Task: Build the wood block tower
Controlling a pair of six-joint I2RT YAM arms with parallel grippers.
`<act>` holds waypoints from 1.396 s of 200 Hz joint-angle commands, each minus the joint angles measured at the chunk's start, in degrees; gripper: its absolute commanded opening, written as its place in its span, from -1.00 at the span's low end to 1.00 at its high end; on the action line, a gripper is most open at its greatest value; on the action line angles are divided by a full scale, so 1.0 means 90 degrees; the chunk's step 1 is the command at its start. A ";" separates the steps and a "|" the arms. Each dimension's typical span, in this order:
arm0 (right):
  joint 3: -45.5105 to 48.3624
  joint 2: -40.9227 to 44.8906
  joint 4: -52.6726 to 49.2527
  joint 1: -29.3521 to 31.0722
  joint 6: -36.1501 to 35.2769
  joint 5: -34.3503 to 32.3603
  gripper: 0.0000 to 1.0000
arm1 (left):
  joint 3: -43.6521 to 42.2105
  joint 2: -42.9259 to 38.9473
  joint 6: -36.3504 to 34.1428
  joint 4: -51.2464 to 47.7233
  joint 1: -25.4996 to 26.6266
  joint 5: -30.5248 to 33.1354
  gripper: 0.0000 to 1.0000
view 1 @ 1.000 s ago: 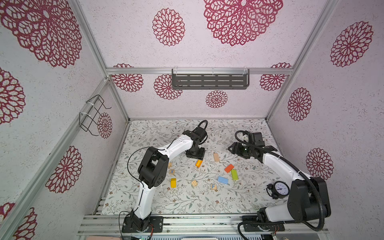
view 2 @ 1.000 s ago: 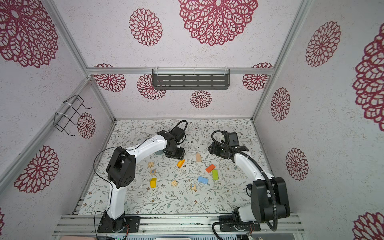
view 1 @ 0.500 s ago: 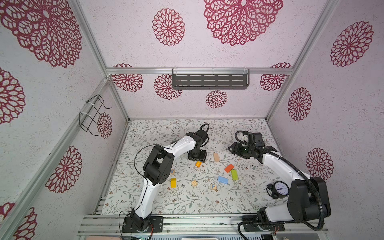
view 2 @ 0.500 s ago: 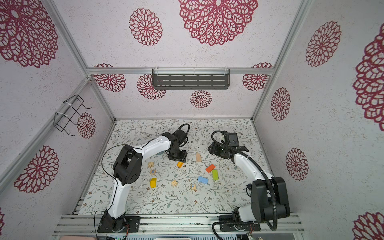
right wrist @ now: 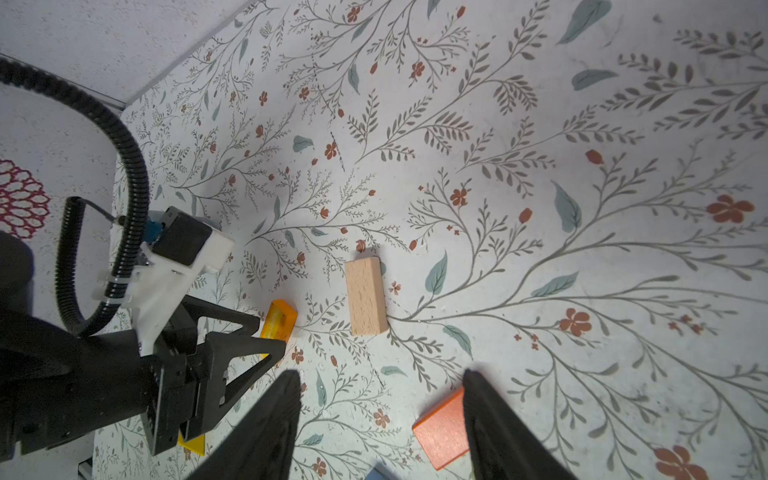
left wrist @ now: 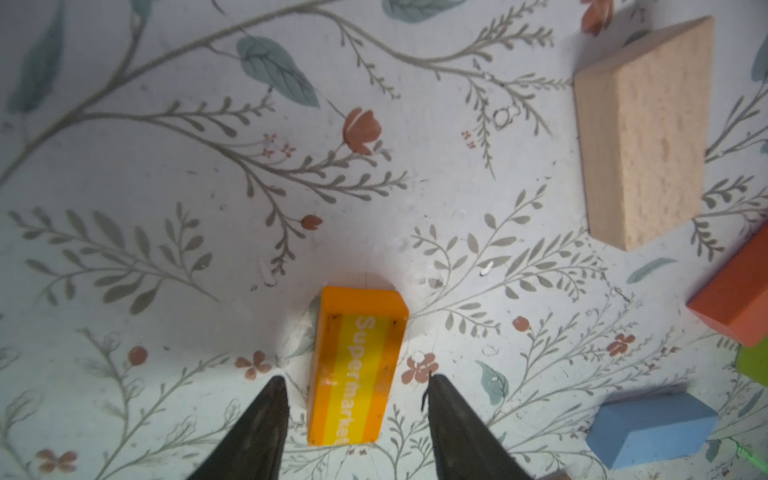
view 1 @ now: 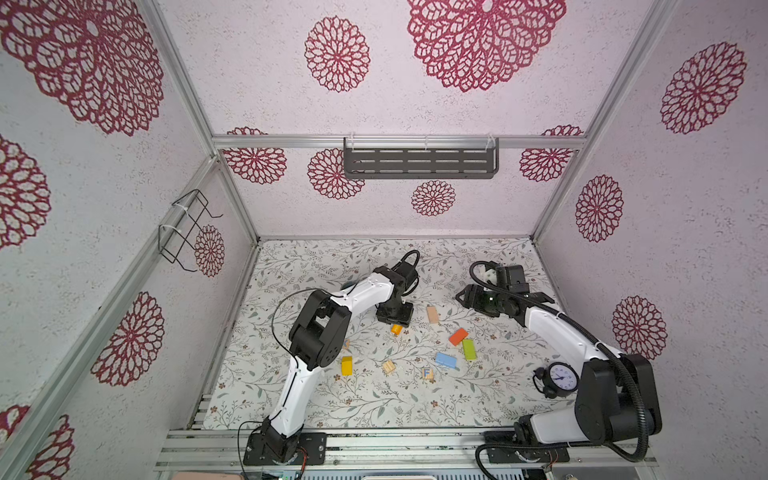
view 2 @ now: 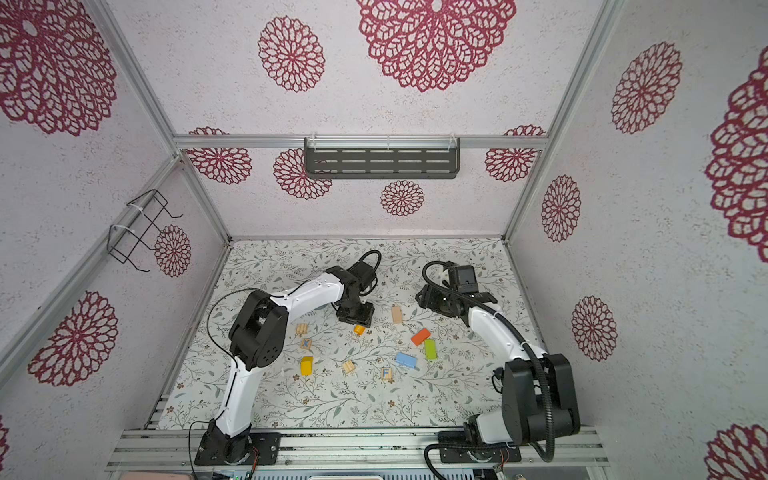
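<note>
Ten wood blocks scattered on table, none stacked. Your left fingers spread astride orange block, not touching (only tips reach it): pinch may twist it. Right fingers spread, empty.

Down comes the left gripper, sliding off its earlier spot just behind the orange block, and now its fingers sit on either side of the block's end with a gap showing on each side! The elbow of that arm has swung in toward the middle of the mat, and the jaws have narrowed a touch.
</note>
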State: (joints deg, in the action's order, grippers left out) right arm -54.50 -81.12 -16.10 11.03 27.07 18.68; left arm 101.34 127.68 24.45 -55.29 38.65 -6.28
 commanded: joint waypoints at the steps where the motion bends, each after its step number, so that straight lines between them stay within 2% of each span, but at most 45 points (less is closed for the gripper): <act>1: 0.0011 0.0058 0.0108 -0.0035 -0.0013 0.0155 0.30 | 0.0167 0.0169 0.0047 -0.0089 0.0063 0.0140 0.08; 105: 0.0069 0.0195 0.0103 -0.0027 0.0010 0.0161 0.30 | 0.0282 0.0259 0.0289 -0.0137 0.0139 0.0175 -0.20; 169: 0.0130 0.0234 0.0138 -0.0024 0.0059 0.0166 0.30 | 0.0464 0.0296 0.0793 -0.0116 0.0158 0.0122 -0.30; 256: 0.0186 0.0312 0.0179 -0.0022 0.0098 0.0206 0.30 | 0.1049 0.0568 0.1417 -0.0174 0.0158 0.0028 -0.32; 279: 0.0204 0.0332 0.0186 -0.0014 0.0081 0.0248 0.31 | 0.1061 0.0472 0.1336 -0.0269 0.0158 0.0118 -0.16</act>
State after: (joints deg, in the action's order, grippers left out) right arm -52.82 -80.60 -15.20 11.03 27.14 19.79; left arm 109.86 131.81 35.81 -56.45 39.55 -5.67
